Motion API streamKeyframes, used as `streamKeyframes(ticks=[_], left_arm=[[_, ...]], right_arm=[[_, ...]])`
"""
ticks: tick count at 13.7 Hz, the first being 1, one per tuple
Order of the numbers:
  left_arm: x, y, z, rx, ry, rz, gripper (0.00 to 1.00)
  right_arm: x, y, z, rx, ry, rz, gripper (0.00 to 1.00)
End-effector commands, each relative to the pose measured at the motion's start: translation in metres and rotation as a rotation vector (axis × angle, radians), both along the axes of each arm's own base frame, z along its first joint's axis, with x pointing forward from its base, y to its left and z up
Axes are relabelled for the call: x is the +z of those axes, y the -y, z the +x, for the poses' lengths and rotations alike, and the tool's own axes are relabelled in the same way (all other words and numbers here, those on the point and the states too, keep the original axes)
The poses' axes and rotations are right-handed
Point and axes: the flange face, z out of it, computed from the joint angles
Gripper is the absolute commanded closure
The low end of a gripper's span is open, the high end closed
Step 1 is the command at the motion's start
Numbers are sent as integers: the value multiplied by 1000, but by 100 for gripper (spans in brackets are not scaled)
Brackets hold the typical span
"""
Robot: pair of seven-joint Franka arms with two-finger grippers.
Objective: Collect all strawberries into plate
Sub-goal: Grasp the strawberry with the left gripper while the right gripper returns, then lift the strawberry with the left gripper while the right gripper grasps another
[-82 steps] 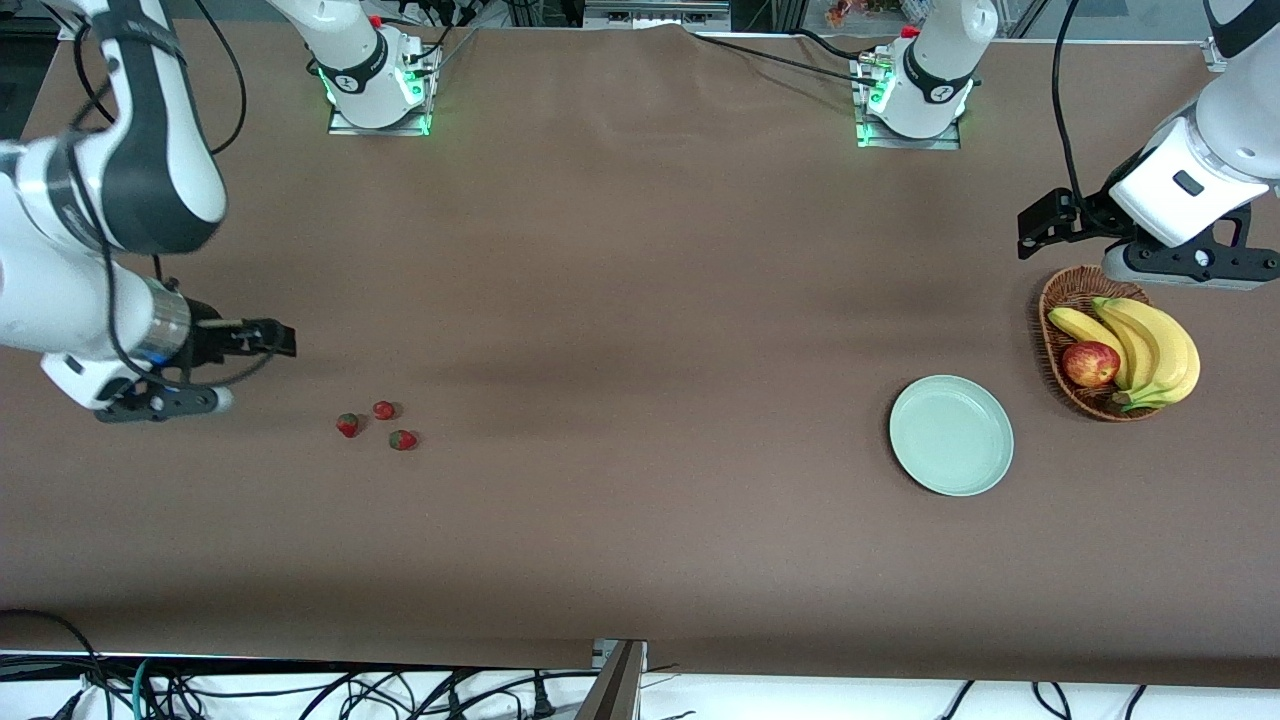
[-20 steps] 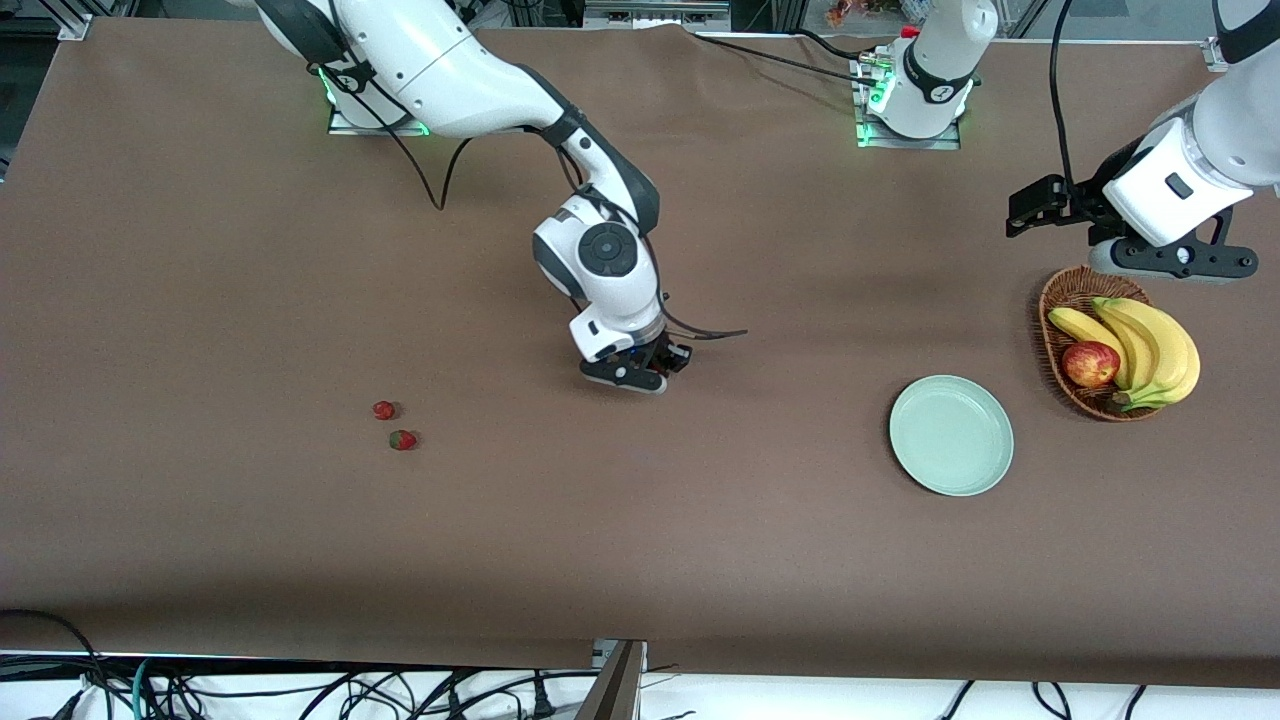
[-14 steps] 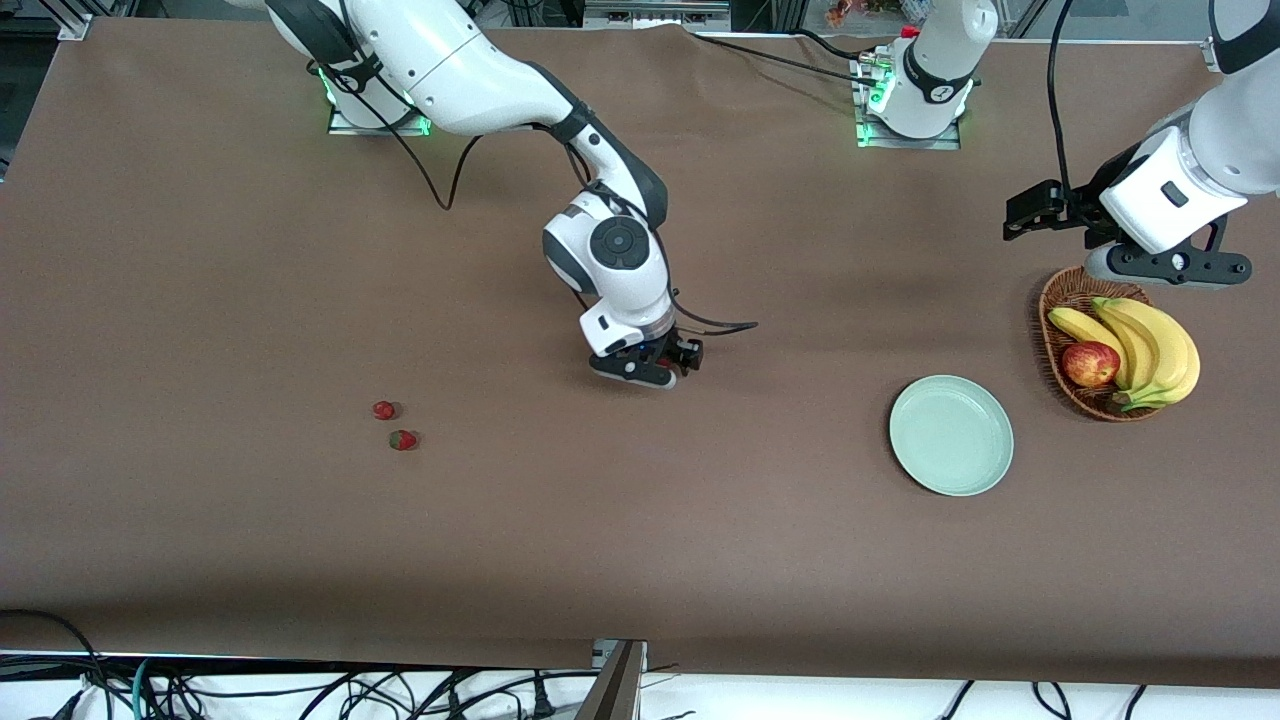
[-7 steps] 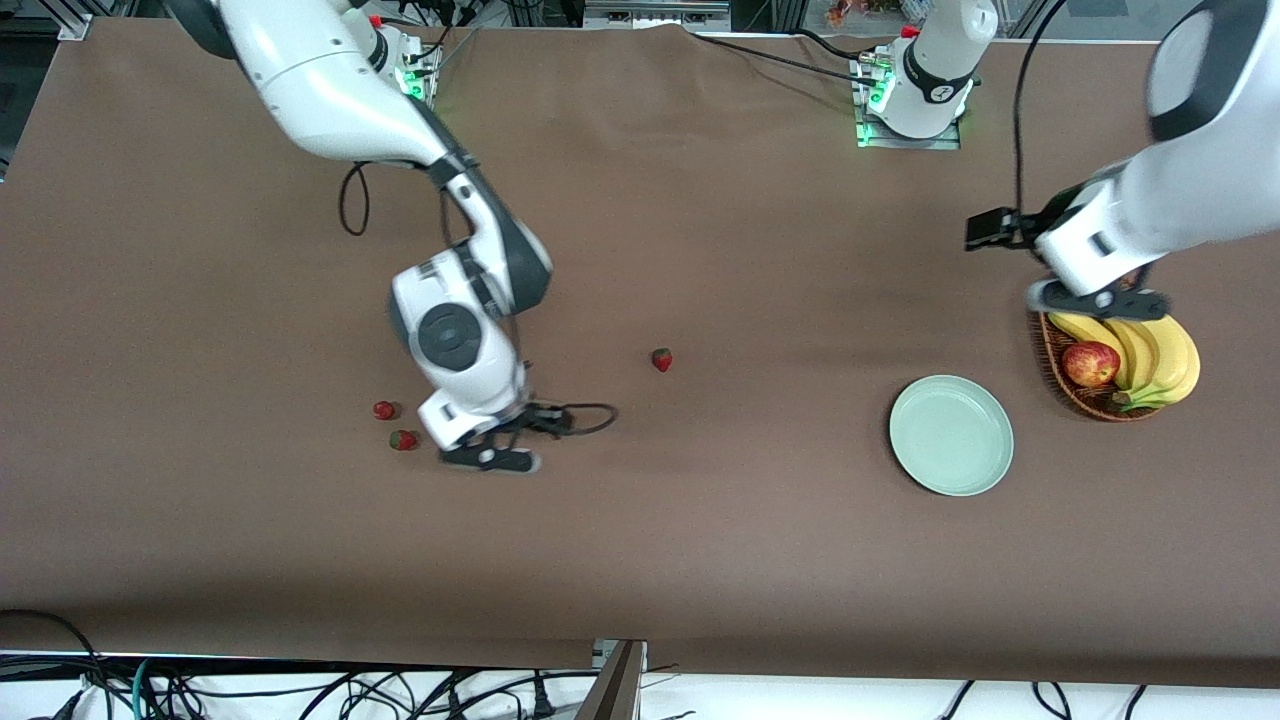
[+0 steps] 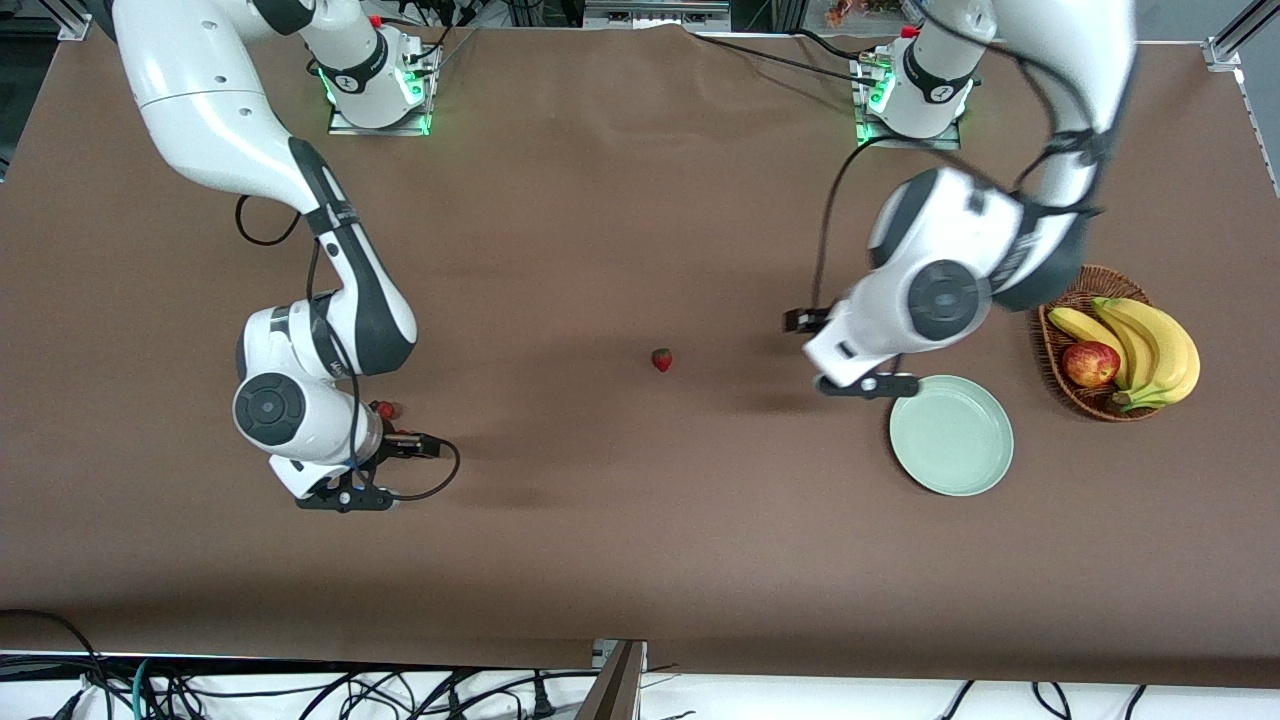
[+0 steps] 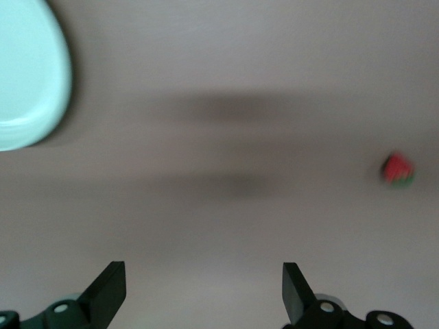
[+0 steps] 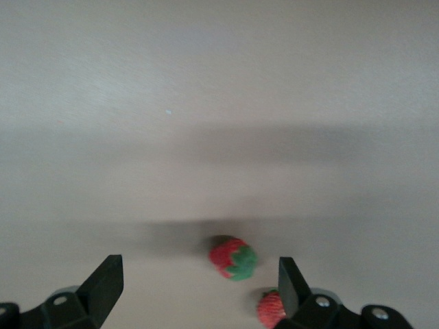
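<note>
Brown counter [image 5: 620, 540] with plate [image 5: 951, 435] toward left arm's end, empty. One strawberry [image 5: 662, 359] mid-counter, well apart from plate; two more strawberries [image 7: 233, 258] under right gripper [image 5: 345, 495] at right arm's end. Left gripper [image 5: 868, 385] over counter just beside plate rim. Jaws of both spread, holding nothing.

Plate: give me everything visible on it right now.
The plate is round, shallow, pale mint green, with a plain raised rim and a smooth matte look. It lies flat on the brown table cover toward the left arm's end, beside the wicker basket and nearer the front camera than it. Nothing is in it; no strawberry has reached it. The left pincer hangs open just off its rim, not touching. Its edge also shows in the left wrist view.
</note>
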Motion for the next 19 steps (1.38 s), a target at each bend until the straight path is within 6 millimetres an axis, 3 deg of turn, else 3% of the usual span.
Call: streamKeyframes(ticks=[1,4,7,10,11,13,14,16,17,19], left_arm=[[-56,71,-10,154,65,9,0],[-68,123,-27,227,146,-30,0],[-111,166,-48,241,202,-75,0],[-133,179,-60,214,212,-78,0],[-132,179,-60,209,214,-79,2],[-134,179,-60,204,213,-77,28],[-135,178,-59,202,215,-76,32],[-137,178,-60,201,214,-75,33],[-141,178,-60,202,209,-73,33],[-144,179,-58,209,232,-92,33]], right_arm=[[-11,-1,-8,25,-23,-11,0],[-24,0,-10,21,-41,-10,0],[-35,2,-13,21,-49,-10,0],[-46,3,-18,24,-44,-9,0],[-49,2,-19,25,-40,-7,0],[-53,2,-21,26,-33,-4,2],[-53,2,-21,26,-31,-4,12],[-54,2,-21,25,-34,-3,45],[-54,2,-21,25,-34,-3,54],[-58,2,-23,26,-42,-4,60]])
